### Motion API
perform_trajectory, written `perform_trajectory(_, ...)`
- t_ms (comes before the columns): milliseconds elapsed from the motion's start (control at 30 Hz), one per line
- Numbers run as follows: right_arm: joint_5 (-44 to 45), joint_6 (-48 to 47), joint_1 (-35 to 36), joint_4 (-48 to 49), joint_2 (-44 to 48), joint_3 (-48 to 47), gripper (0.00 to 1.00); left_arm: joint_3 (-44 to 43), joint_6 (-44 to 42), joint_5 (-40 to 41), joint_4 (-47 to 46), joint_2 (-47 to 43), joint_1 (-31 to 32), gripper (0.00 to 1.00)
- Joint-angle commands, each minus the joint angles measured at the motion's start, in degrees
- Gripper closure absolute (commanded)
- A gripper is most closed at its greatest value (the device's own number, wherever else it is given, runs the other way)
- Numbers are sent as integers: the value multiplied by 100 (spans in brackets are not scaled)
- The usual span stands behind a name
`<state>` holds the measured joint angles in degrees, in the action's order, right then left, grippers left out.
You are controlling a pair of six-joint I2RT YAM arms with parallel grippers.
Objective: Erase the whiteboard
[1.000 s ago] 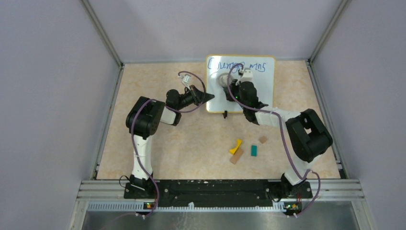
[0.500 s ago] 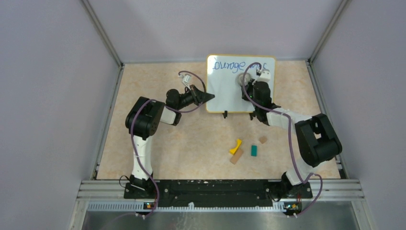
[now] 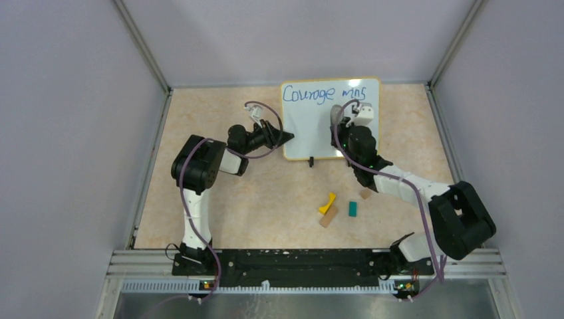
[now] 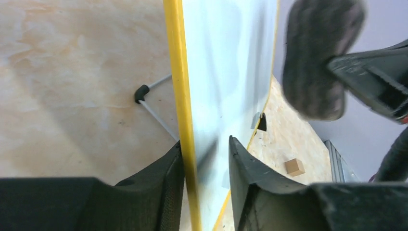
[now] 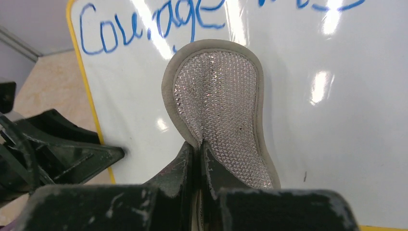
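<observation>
Look from the top first. Your right claw [image 3: 338,126] has shifted a little toward 3 o'clock across the whiteboard [image 3: 309,129]. That arm's elbow has swung out to 4 o'clock. The board has also scooted a little toward 9 o'clock. All the blue letters [image 3: 324,93] are uncovered now and none are rubbed off, so I judge the erasing has hardly begun. The board stands at the 12 o'clock end of the table [image 3: 219,193], far from the arm bases. Its long side runs from 9 to 3 o'clock. Its face looks up and back toward 6 o'clock, at the arms. Your left claw [image 3: 287,137] is at the board's 9 o'clock edge.

From the left wrist, the yellow frame [image 4: 180,72] runs from 12 to 6 o'clock, so you see the board almost edge-on. The left claw [image 4: 204,144] is partly open around that edge, one finger on each side. The grey pad [image 4: 315,57] hangs at 2 o'clock, near the white face. You cannot tell if it touches.

From the right wrist, the right claw [image 5: 198,147] is pinched tight on the bottom of the grey pad [image 5: 216,96]. The board fills the view behind it. The blue letters [image 5: 144,24] run across the top, from 10 to 1 o'clock. The pad sits below them, so you likely need to lift it toward 12 o'clock to rub them.
</observation>
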<state>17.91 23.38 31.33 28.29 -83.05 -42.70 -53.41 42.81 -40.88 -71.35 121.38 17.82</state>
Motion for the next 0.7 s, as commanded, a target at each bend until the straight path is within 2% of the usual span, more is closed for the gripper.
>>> perform_trajectory(0, 644, -277, -97, 280, 654, 141, 100, 20, 223, -51, -629, 109, -240, 53)
perform_trajectory(100, 664, -320, -278, 249, 726, 208, 100, -114, 699, -241, -1158, 337, -320, 44)
perform_trajectory(300, 867, -369, -650, 95, 850, 59, 100, -412, 802, -367, -1309, 369, -323, 28)
perform_trajectory(400, 1099, -425, -880, -10, 824, -253, 100, -625, 1060, -446, -1581, 582, -323, 23)
perform_trajectory(567, 1317, -236, -1224, -32, 373, -936, 100, -1186, 1536, -477, -1931, 1009, -319, 23)
perform_trajectory(667, 1289, -274, -1381, -16, 53, -1440, 100, -1434, 1492, -560, -1667, 1101, -315, 31)
